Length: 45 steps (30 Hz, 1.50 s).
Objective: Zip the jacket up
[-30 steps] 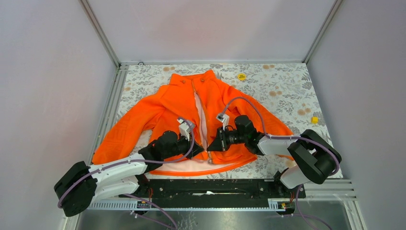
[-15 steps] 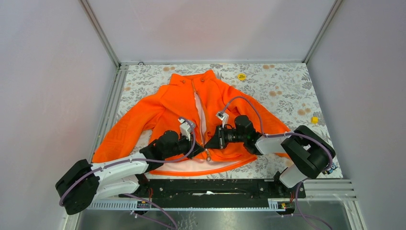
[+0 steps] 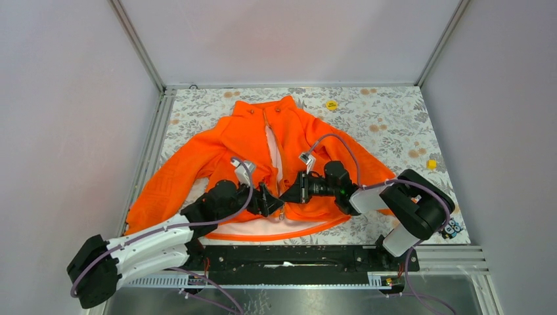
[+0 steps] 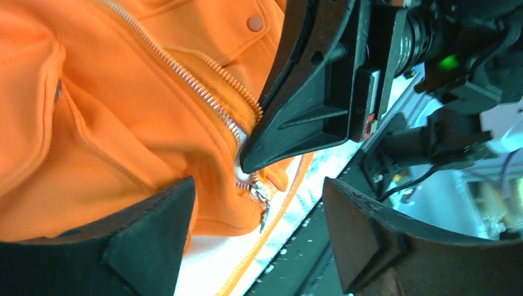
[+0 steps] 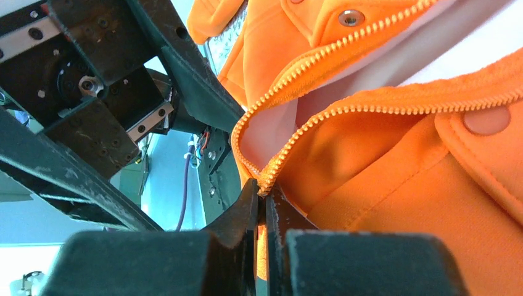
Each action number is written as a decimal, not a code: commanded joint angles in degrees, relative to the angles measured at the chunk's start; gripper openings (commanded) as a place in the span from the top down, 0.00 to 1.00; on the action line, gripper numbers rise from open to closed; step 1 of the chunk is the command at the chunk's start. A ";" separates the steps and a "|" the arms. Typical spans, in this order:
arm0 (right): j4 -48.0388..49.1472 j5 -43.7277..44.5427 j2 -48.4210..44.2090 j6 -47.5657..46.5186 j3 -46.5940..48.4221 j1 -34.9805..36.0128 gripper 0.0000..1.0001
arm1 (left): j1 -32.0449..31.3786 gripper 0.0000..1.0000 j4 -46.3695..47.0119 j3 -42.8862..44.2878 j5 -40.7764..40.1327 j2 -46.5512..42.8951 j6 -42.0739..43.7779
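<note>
The orange jacket (image 3: 223, 147) lies face up on the floral table, its front parted with white lining showing along the zipper (image 3: 272, 154). My left gripper (image 3: 268, 199) stands open at the bottom of the zipper. In the left wrist view its fingers (image 4: 148, 234) flank the small metal slider (image 4: 262, 196) without touching it. My right gripper (image 3: 287, 194) comes in from the right and is shut on the jacket's zipper edge near the hem. The right wrist view has the orange teeth (image 5: 296, 68) meeting just above that gripper (image 5: 264, 203).
A yellow round disc (image 3: 332, 104) lies at the back of the table, and a small yellow cube (image 3: 431, 164) sits at the right edge. A black rail (image 3: 295, 256) runs along the near edge. Grey walls enclose the table on three sides.
My left gripper has opened, letting go of the jacket near the hem, and its arm has shifted slightly left. The right gripper has barely moved, still shut on the zipper edge.
</note>
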 commanded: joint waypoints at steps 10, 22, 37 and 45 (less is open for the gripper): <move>8.72 5.38 -3.54 0.99 -3.84 1.23 1.00 | -0.01 0.33 0.36 -9.63 -1.85 -10.12 -35.32; 10.86 4.89 -3.18 0.36 -4.23 2.18 1.00 | 0.06 0.49 15.66 -12.13 0.08 0.00 -35.89; 12.40 4.71 -1.89 1.03 -3.79 2.33 1.00 | 0.02 0.70 18.22 -11.46 2.23 3.21 -33.59; 12.55 4.78 -1.77 0.94 -3.61 2.70 1.00 | 0.06 0.72 23.54 -11.39 3.65 6.33 -33.87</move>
